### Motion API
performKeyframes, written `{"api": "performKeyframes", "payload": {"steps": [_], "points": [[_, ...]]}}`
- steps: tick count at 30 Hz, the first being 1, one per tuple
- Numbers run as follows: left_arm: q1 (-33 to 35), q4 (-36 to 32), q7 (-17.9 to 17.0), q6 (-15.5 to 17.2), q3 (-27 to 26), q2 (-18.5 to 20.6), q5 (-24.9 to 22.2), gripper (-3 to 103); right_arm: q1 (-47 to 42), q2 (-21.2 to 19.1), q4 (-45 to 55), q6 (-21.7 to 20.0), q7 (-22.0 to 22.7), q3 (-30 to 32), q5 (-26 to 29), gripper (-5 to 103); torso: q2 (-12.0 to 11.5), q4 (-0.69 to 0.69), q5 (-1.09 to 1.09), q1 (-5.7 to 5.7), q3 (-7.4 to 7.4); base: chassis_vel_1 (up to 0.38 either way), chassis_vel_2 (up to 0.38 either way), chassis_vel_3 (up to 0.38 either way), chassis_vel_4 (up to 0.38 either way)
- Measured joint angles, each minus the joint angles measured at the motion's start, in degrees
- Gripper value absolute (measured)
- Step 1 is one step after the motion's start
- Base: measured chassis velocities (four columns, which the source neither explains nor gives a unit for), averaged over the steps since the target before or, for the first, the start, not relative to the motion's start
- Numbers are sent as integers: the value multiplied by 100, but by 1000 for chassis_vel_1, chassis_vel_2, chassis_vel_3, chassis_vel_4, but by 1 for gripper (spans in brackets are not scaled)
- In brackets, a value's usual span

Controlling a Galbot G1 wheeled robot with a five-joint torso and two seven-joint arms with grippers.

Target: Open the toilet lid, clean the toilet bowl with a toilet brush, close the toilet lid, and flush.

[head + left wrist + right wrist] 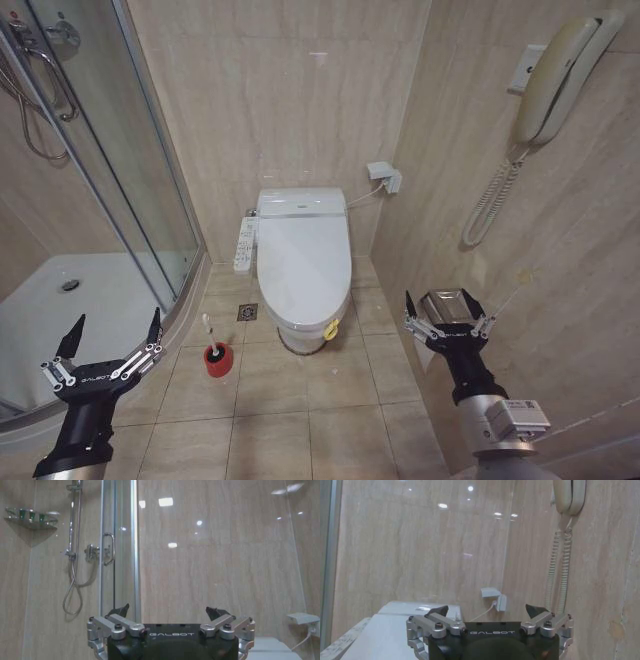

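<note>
Head view shows you the toilet lid (pixel 303 262) down flat over the toilet bowl (pixel 300 336), which stands on the tiled floor (pixel 300 420) against the back wall, between the glass shower enclosure (pixel 110 200) and the right-hand wall. You can see the small yellow loop tag (pixel 330 328) hanging at the lid's front edge. The toilet brush (pixel 210 335) stands upright in its red holder (pixel 219 359) on the floor, just beside the bowl's front left, near the shower tray's curved edge. Your left gripper (pixel 113 338) hangs low by the shower tray, fingers spread wide apart and holding nothing, well apart from the brush. Your right gripper (pixel 446 308) hangs near the right wall, below the wall telephone (pixel 560 80), its fingers likewise spread and empty. From the right wrist view you see the lid's white surface (pixel 385 633) just past the gripper.
</note>
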Motion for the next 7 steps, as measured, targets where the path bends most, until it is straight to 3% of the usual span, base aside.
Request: {"api": "performKeyframes", "payload": {"steps": [7], "points": [[0, 0, 0, 0, 0, 0, 0, 100, 0, 0, 0, 0, 0, 0, 0, 100, 1, 0, 0, 0, 0, 0, 0, 0, 0]]}}
